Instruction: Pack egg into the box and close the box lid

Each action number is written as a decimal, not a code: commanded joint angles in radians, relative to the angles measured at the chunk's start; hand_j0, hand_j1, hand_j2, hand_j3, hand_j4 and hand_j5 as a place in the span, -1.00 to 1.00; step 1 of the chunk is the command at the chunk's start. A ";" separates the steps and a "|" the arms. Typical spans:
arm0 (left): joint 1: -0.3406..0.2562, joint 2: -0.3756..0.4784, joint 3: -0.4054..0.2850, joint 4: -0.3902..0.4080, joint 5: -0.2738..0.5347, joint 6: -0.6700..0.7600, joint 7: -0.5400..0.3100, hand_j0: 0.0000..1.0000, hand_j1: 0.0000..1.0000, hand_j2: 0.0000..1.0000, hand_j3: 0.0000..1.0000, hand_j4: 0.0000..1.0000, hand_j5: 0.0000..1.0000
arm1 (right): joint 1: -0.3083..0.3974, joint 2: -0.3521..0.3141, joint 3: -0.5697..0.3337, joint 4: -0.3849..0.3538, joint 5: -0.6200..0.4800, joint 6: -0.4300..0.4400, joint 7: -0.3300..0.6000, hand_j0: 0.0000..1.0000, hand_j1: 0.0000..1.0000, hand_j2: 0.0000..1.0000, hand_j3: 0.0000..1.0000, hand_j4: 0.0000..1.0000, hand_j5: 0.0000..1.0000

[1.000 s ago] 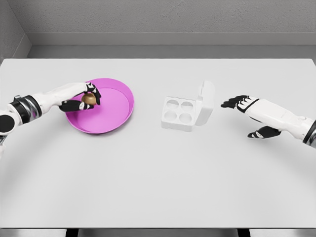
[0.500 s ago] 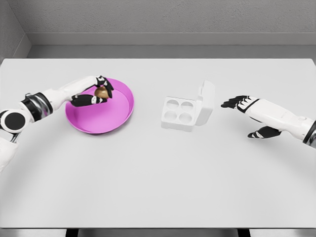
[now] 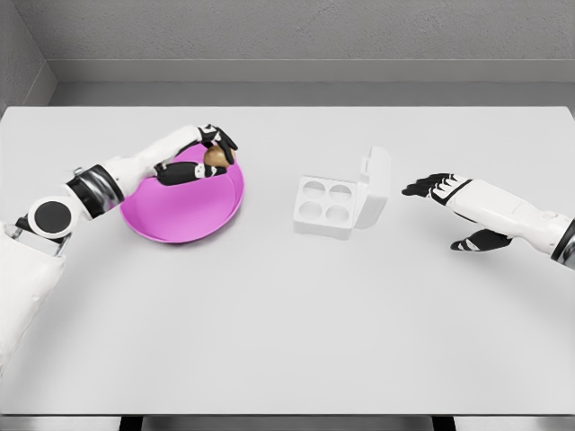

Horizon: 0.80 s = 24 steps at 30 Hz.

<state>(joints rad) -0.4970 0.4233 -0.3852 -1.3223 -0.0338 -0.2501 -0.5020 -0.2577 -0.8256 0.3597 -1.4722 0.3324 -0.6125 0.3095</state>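
A brown egg [image 3: 214, 156] is held in my left hand [image 3: 208, 154], lifted over the right part of the pink plate [image 3: 171, 220]. The fingers are curled around it. To the right sits the white egg box [image 3: 327, 205] with several empty round cups, its lid [image 3: 375, 186] standing upright along the right side. My right hand [image 3: 442, 203] hovers to the right of the lid, fingers spread, holding nothing and apart from the box.
The grey table [image 3: 287, 323] stretches wide in front, with its front edge at the bottom of the view. A grey wall runs behind the table's far edge.
My left hand has lifted the egg from the plate's left side and carried it rightward toward the plate's right rim. The right hand has stayed in place.
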 commanded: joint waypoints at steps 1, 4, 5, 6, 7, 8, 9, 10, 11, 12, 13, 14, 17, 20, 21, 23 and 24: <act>0.000 -0.031 0.002 0.005 0.015 0.003 0.000 -0.27 -0.27 -0.27 -0.27 -0.27 -0.27 | 0.000 -0.001 -0.001 0.000 -0.007 0.002 -0.001 1.00 1.00 1.00 1.00 1.00 1.00; 0.000 -0.066 0.002 0.014 0.014 0.003 0.000 -0.28 -0.28 -0.28 -0.28 -0.28 -0.28 | 0.002 -0.001 -0.001 0.001 -0.007 0.002 -0.001 1.00 1.00 1.00 1.00 1.00 1.00; 0.000 -0.072 0.002 0.015 0.014 0.003 0.000 -0.31 -0.31 -0.31 -0.31 -0.31 -0.31 | 0.002 -0.001 -0.001 0.001 -0.007 0.002 -0.001 1.00 1.00 1.00 1.00 1.00 1.00; -0.002 -0.087 0.002 0.025 0.012 0.003 0.002 -0.32 -0.32 -0.32 -0.32 -0.32 -0.32 | 0.002 -0.003 -0.001 0.003 -0.007 0.002 -0.001 1.00 1.00 1.00 1.00 1.00 1.00; -0.002 -0.093 0.002 0.029 0.012 0.002 0.000 -0.32 -0.32 -0.32 -0.32 -0.32 -0.32 | 0.000 -0.003 -0.001 0.003 -0.007 0.002 -0.001 1.00 1.00 1.00 1.00 1.00 1.00; -0.002 -0.107 0.002 0.028 0.014 0.002 0.000 -0.32 -0.32 -0.32 -0.32 -0.32 -0.32 | -0.002 -0.001 -0.001 0.001 -0.007 0.002 0.000 1.00 1.00 1.00 1.00 1.00 1.00; 0.000 -0.117 0.002 0.028 0.014 0.002 0.000 -0.32 -0.32 -0.32 -0.32 -0.32 -0.32 | -0.003 -0.001 -0.001 0.001 -0.007 0.002 -0.001 1.00 1.00 1.00 1.00 1.00 1.00; 0.000 -0.126 0.002 0.028 0.014 0.002 0.000 -0.32 -0.32 -0.32 -0.32 -0.32 -0.32 | -0.003 0.000 -0.001 0.003 -0.007 0.002 -0.001 1.00 1.00 1.00 1.00 1.00 1.00; 0.000 -0.136 0.002 0.029 0.014 0.002 0.000 -0.32 -0.32 -0.32 -0.32 -0.32 -0.32 | -0.003 0.000 -0.001 0.003 -0.007 0.002 0.000 1.00 1.00 1.00 1.00 1.00 1.00; 0.000 -0.149 0.002 0.031 0.014 0.002 0.002 -0.32 -0.32 -0.32 -0.32 -0.32 -0.32 | -0.005 0.000 -0.002 0.004 -0.007 0.002 -0.001 1.00 1.00 1.00 1.00 1.00 1.00; 0.000 -0.158 0.002 0.032 0.014 0.003 0.000 -0.31 -0.31 -0.31 -0.31 -0.31 -0.31 | -0.006 0.000 -0.002 0.015 -0.007 0.002 -0.001 1.00 1.00 1.00 1.00 1.00 1.00; 0.000 -0.170 0.002 0.040 0.014 0.002 0.002 -0.31 -0.31 -0.31 -0.31 -0.31 -0.31 | -0.014 0.000 -0.002 0.055 -0.007 0.002 0.000 1.00 1.00 1.00 1.00 1.00 1.00; -0.002 -0.204 0.002 0.046 0.015 0.002 0.000 -0.31 -0.31 -0.31 -0.31 -0.31 -0.31 | -0.023 0.002 -0.001 0.076 -0.007 0.002 -0.001 1.00 1.00 1.00 1.00 1.00 1.00; -0.002 -0.224 0.002 0.054 0.023 0.003 0.002 -0.31 -0.31 -0.31 -0.31 -0.31 -0.31 | -0.023 0.000 -0.001 0.075 -0.007 0.002 0.000 1.00 1.00 1.00 1.00 1.00 1.00; -0.002 -0.222 0.002 0.054 0.048 0.003 0.000 -0.31 -0.31 -0.31 -0.31 -0.31 -0.31 | -0.023 0.000 -0.001 0.076 -0.007 0.002 -0.001 1.00 1.00 1.00 1.00 1.00 1.00; -0.002 -0.236 0.002 0.071 0.055 0.002 0.002 -0.31 -0.31 -0.31 -0.31 -0.31 -0.31 | -0.023 0.000 -0.001 0.075 -0.009 0.002 -0.001 1.00 1.00 1.00 1.00 1.00 1.00; -0.002 -0.248 0.002 0.078 0.058 0.002 0.000 -0.31 -0.31 -0.31 -0.31 -0.31 -0.31 | -0.023 0.000 -0.001 0.073 -0.009 0.002 0.000 1.00 1.00 1.00 1.00 1.00 1.00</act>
<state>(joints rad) -0.4985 0.1915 -0.3841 -1.2562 0.0076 -0.2490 -0.5013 -0.2807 -0.8240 0.3593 -1.3986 0.3314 -0.6125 0.3094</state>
